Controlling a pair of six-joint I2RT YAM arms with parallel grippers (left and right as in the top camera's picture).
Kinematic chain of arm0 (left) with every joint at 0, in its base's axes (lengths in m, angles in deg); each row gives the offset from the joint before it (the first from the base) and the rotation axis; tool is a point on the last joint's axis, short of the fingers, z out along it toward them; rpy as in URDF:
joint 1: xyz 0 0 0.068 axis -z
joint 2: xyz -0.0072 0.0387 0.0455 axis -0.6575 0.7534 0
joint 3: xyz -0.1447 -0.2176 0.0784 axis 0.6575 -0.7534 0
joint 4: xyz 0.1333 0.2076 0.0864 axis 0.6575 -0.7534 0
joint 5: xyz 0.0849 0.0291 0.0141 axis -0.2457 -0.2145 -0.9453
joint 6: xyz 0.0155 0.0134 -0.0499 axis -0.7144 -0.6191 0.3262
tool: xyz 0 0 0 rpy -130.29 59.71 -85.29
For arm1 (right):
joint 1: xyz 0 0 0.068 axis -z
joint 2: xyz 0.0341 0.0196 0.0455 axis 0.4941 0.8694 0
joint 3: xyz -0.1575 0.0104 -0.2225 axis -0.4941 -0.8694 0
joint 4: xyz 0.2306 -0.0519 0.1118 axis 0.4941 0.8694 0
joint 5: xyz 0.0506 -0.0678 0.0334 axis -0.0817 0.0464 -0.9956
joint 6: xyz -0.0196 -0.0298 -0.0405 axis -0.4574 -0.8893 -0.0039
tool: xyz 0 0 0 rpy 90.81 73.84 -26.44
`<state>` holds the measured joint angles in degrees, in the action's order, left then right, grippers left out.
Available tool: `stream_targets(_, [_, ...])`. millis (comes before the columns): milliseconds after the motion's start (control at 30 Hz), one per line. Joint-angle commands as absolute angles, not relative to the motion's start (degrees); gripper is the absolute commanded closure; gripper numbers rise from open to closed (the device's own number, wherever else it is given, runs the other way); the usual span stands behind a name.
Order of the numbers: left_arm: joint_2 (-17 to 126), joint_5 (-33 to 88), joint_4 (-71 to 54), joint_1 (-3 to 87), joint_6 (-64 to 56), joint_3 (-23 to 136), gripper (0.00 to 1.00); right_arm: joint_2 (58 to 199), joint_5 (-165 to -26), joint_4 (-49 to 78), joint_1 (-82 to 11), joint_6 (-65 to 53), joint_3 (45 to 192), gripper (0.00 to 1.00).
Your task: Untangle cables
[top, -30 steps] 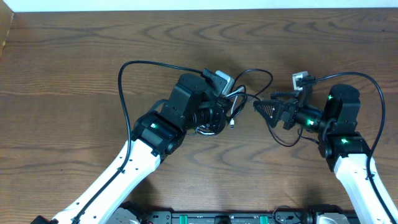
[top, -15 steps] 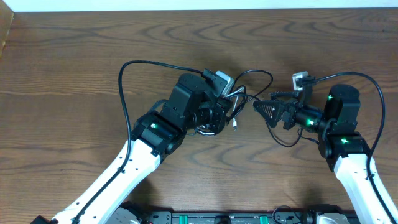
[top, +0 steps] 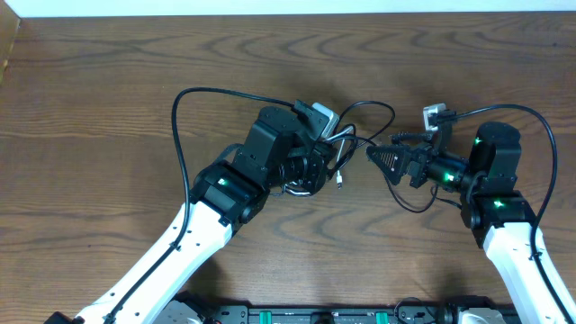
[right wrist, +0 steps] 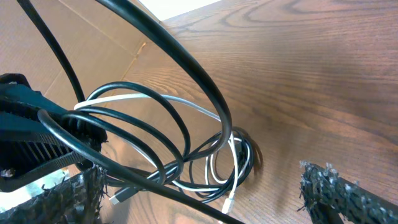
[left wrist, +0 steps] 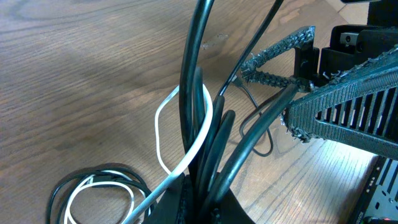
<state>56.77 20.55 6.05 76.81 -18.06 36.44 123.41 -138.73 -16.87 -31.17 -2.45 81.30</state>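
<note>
The cables [top: 346,147] are a tangle of thin black cords and one white cord at the table's middle. My left gripper [top: 328,157] is shut on several of these strands, lifting them. In the left wrist view the black and white cables [left wrist: 200,118] rise from between the shut jaws, and a coil [left wrist: 99,186] lies on the wood below. My right gripper [top: 372,155] stands open just right of the tangle, facing it. In the right wrist view the looped cables [right wrist: 186,134] hang ahead of the wide-open right gripper [right wrist: 205,199], with one black strand crossing between its fingers. A white plug end [right wrist: 229,200] dangles low.
Thick black arm wires [top: 180,108] [top: 543,126] arch over the left arm and the right arm. A thin black loop [top: 409,203] lies under the right gripper. A cardboard edge [top: 7,49] sits at the far left. The wooden table [top: 108,180] ends at the white far edge.
The dangling white plug end has shifted slightly to the right. Both arms have stayed nearly still.
</note>
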Motion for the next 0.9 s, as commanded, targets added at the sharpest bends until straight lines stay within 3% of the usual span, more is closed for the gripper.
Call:
stream_targets(0, [55.3, 21.5, 6.1, 76.7, -19.0, 37.3, 0.92, 123.3, -138.5, -16.9, -31.0, -2.1, 81.8, 0.01])
stream_targets(867, [55.4, 23.5, 6.1, 76.7, -19.0, 37.3, 0.92, 123.3, -136.2, -16.4, -31.0, -3.1, 81.8, 0.01])
